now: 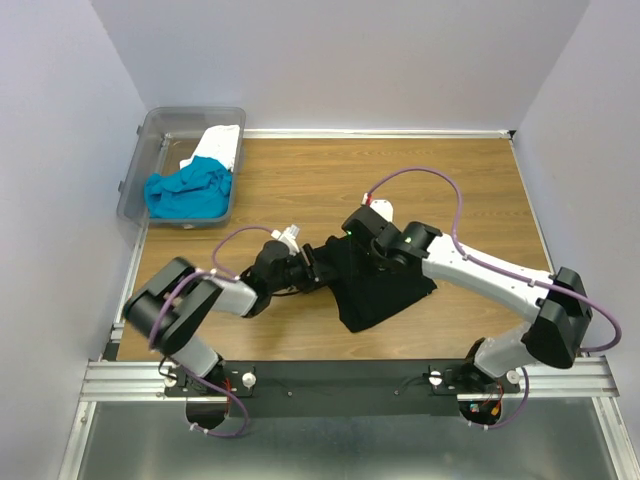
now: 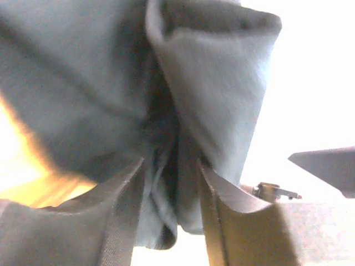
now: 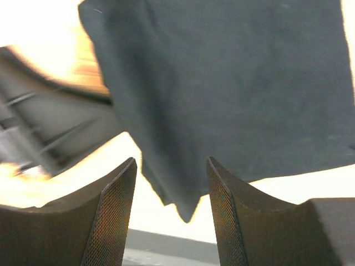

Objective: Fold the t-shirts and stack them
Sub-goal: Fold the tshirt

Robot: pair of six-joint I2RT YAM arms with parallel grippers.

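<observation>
The black t-shirt [image 1: 385,290] lies in a folded heap on the wooden table [image 1: 300,170], just ahead of the arm bases. My left gripper [image 1: 312,265] is at the shirt's left edge. In the left wrist view it [image 2: 171,163] stands open, with loose folds of the black cloth [image 2: 211,83] hanging in the gap. My right gripper [image 1: 365,255] hovers over the shirt. Through the right wrist camera its [image 3: 171,160] jaws are open, and a corner of the black shirt [image 3: 233,83] points down between the fingers without touching them. The turquoise t-shirt [image 1: 188,192] and the white t-shirt [image 1: 222,145] lie crumpled in the bin.
The clear plastic bin [image 1: 150,140] sits at the table's far left corner against the wall. White walls close in the table at the back and on both sides. A metal rail [image 1: 330,375] carrying both arm bases runs along the near edge.
</observation>
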